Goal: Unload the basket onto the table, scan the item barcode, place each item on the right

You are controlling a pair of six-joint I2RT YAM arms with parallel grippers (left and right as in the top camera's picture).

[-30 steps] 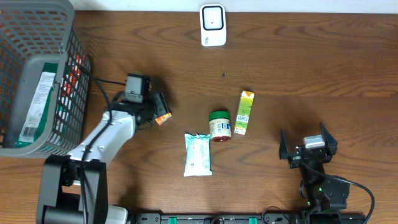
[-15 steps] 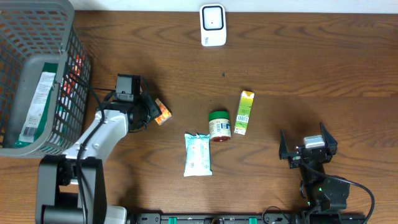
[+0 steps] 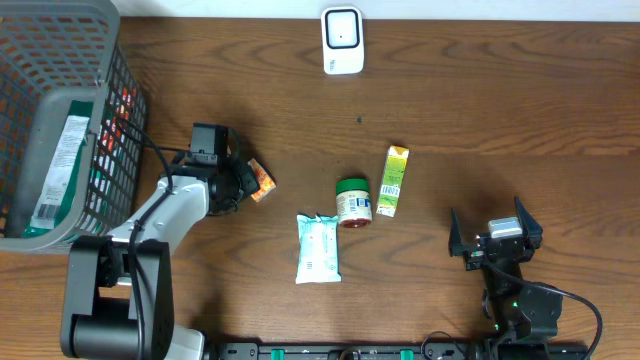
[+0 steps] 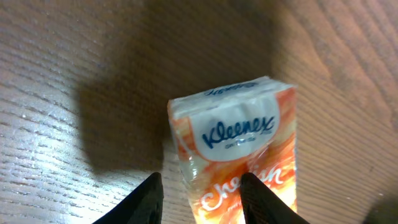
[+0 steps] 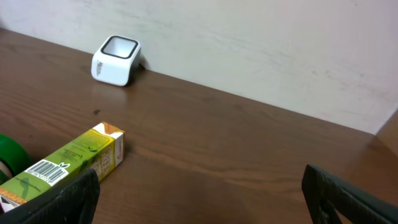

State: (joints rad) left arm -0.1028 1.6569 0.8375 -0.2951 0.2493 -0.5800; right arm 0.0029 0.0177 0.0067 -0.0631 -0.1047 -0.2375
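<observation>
Left gripper is low over the tabletop, just right of the grey basket. An orange-and-white Kleenex tissue pack lies flat on the wood at its tip, left of centre. In the left wrist view the fingers stand partly apart. One sits just beside the pack's left edge and the other overlaps the pack's face. The printed logo side faces the camera, and no barcode is readable on it. The fingers do not pinch the pack.

Right gripper is parked near the front right edge, fingers spread wide, nothing between them, well apart from all items.

The white scanner stands at the back edge, centre, well apart from the tissue pack.

Middle of the tabletop:
- A green-lidded jar lies on its side.
- A green carton lies flat just beside the jar, on its right, with a barcode showing in the right wrist view.
- A pale blue wipes pack lies in front of the jar, to its left.

The basket holds a flat green-and-white packet and something red, too hidden to identify.
</observation>
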